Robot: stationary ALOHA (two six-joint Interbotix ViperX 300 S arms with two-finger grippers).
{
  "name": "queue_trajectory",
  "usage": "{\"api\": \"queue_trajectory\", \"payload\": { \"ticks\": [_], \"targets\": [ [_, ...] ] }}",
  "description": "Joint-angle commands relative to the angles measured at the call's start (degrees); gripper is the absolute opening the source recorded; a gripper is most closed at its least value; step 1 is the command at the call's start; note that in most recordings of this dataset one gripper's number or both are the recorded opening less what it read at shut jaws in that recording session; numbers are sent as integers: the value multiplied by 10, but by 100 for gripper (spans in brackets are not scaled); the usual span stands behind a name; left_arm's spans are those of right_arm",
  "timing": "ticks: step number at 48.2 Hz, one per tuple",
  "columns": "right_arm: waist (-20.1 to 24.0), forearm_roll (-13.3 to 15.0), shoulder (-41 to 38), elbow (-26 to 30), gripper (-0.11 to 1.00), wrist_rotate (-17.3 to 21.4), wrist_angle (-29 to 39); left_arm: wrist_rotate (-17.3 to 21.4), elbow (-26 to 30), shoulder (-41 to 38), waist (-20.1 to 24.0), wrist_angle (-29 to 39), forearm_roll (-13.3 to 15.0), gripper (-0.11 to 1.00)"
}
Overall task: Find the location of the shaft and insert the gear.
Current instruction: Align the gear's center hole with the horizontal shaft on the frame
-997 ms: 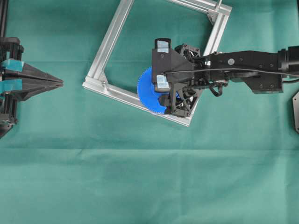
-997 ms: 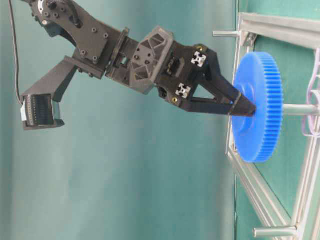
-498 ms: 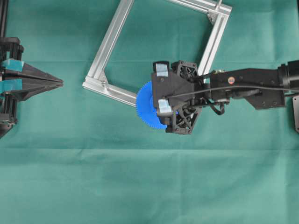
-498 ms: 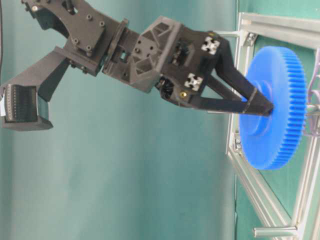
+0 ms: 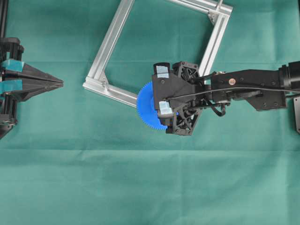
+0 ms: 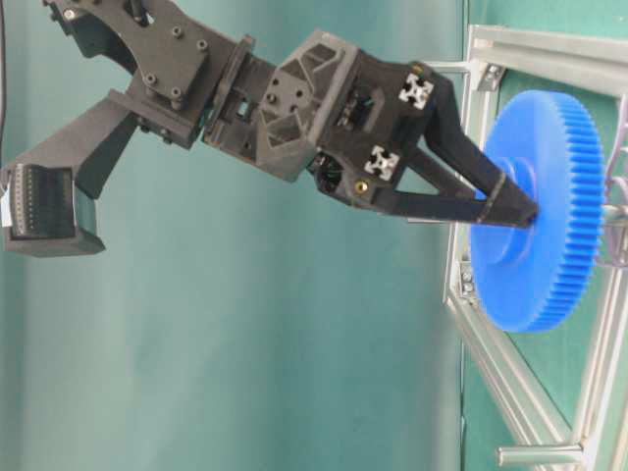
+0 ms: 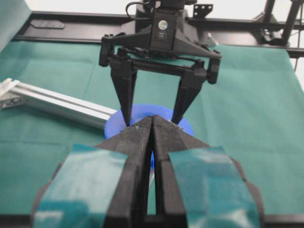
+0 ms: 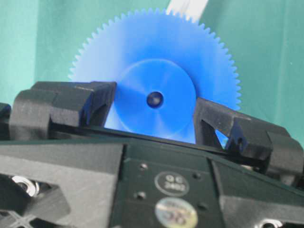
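Note:
The blue toothed gear (image 5: 146,107) is held by its raised hub in my right gripper (image 5: 165,106), which is shut on it just above the cloth. In the table-level view the gear (image 6: 545,216) sits flat-on toward the table, with a short silvery shaft (image 6: 614,211) showing just behind it beside a clear plate. I cannot tell whether the shaft is in the hole. The right wrist view shows the gear (image 8: 156,61) with a dark centre hole. My left gripper (image 5: 61,83) is shut and empty at the far left.
A square aluminium frame (image 5: 110,42) lies tilted on the green cloth; the gear overlaps its near rail. The frame also shows in the table-level view (image 6: 510,383) and the left wrist view (image 7: 57,99).
My right gripper has carried the gear a little left and toward the front edge. Little has changed in the last half second. The left arm is still.

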State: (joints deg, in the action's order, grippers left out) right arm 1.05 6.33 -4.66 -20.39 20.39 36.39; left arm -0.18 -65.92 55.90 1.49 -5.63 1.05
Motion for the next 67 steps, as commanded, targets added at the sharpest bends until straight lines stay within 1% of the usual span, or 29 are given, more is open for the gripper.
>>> {"api": "queue_trajectory", "payload": {
  "ticks": [1,13,30,37,67],
  "targets": [
    [11,-1,7,18,69,-1,-5,-1,16,-2,1,-3,1,-1],
    [11,0,0,31,69,-4,-4,-1,15,-2,1,-3,2,-1],
    [10,0,0,26,69,-4,-1,-1,15,-2,1,2,1,-1],
    [9,1,3,23,69,-5,15,-1,15,-2,1,4,1,-1],
    [-16,-1,6,19,69,-6,23,-4,15,-2,1,14,2,-1]
  ]
}}
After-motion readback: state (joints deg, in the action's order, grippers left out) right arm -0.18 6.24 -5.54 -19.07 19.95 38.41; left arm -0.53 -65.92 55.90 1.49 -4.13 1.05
